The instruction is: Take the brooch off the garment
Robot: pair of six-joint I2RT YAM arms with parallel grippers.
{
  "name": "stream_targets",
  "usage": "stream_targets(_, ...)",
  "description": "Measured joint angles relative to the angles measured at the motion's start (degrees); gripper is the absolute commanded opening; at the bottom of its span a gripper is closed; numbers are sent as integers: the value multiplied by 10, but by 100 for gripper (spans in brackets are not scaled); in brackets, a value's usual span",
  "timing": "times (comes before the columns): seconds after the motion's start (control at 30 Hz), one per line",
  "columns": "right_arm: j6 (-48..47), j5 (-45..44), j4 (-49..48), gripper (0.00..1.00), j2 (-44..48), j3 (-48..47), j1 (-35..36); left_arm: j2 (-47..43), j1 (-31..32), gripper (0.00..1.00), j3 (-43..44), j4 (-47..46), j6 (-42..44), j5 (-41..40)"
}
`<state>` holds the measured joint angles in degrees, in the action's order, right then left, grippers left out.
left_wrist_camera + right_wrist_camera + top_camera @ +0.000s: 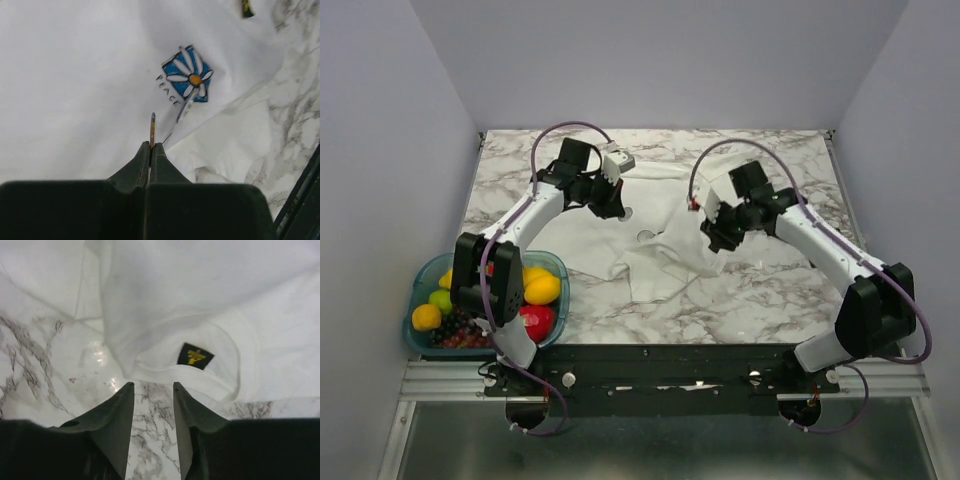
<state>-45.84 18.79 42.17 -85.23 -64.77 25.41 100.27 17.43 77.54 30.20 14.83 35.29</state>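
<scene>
The brooch is off the white cloth of the garment (pixel 75 75) and in my left gripper (pixel 152 146), whose jaws are pinched together, so I judge the grasp made: it must keep hold and carry the brooch toward my part-open, empty right gripper (pixel 154 390).

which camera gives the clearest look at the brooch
The left wrist view: the brooch shows close up, edge-on between the left gripper's fingers. In the top external view it is a small round disc at the left gripper's fingertips; the right wrist view misses it.
</scene>
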Motion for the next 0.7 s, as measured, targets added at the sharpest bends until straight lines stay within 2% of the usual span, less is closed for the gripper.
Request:
stream_targets(0.17, 97, 107, -9, 50, -19, -180, -66, -56, 0, 0, 51, -25, -8, 93)
stream_targets(0.37, 242, 243, -123, 48, -39, -325, -63, -74, 0, 0, 122, -157, -131, 164)
stream_targets(0.57, 374, 342, -218, 48, -105, -380, -63, -76, -4, 0, 139, -328, -296, 225)
stream_targets(0.7, 432, 382, -250, 47, -132, -381, -63, -76, -11, 0, 139, -403, -360, 263)
